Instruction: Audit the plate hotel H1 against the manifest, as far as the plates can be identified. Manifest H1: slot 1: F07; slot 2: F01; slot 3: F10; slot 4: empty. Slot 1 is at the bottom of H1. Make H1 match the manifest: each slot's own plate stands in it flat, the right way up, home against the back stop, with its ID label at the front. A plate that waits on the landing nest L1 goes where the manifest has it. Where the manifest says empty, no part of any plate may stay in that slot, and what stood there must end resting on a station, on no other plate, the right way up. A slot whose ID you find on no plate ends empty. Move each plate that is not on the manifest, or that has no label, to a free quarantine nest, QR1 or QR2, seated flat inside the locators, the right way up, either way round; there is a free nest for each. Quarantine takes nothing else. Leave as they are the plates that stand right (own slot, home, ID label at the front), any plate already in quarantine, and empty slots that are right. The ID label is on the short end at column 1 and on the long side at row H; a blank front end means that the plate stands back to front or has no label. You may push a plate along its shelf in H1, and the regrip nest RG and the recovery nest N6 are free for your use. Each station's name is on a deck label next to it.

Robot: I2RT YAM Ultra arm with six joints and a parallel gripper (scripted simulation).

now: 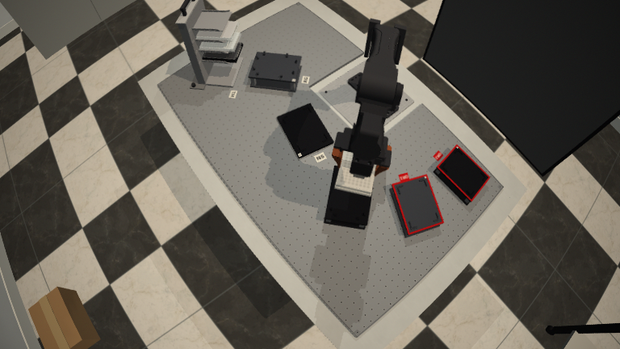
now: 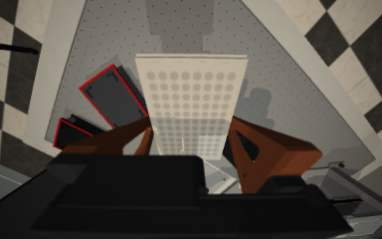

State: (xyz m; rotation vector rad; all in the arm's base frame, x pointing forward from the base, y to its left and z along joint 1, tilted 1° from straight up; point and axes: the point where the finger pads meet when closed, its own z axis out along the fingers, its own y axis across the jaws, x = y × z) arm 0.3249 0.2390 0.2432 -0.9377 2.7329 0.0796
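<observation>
I've got the gripper (image 2: 191,144) spread wide w/ a white well plate (image 2: 191,100) clamped between the two brown fingers, one on each long side. Plate's long axis runs straight out from the wrist, away from the arm base; the far short end points toward the near edge of the deck (image 1: 256,216). In the wrist view the wells face up at the cam, so it's right way up. Can't read any ID label on it from either view.

In the top view the plate (image 1: 355,179) sits above the arm-side end of a black nest (image 1: 345,210); can't tell if it's touching or just above. The plate's long axis lines up roughly w/ the nest's.

The two red-rimmed quarantine nests are to the side: the closer one (image 1: 416,205) just beside the black nest, the other (image 1: 462,174) further out. N6 nest (image 1: 304,129) is on the other side of the arm, well apart. The H1 hotel (image 1: 190,48) at the far corner holds plates on its shelves; labels too small to read.
</observation>
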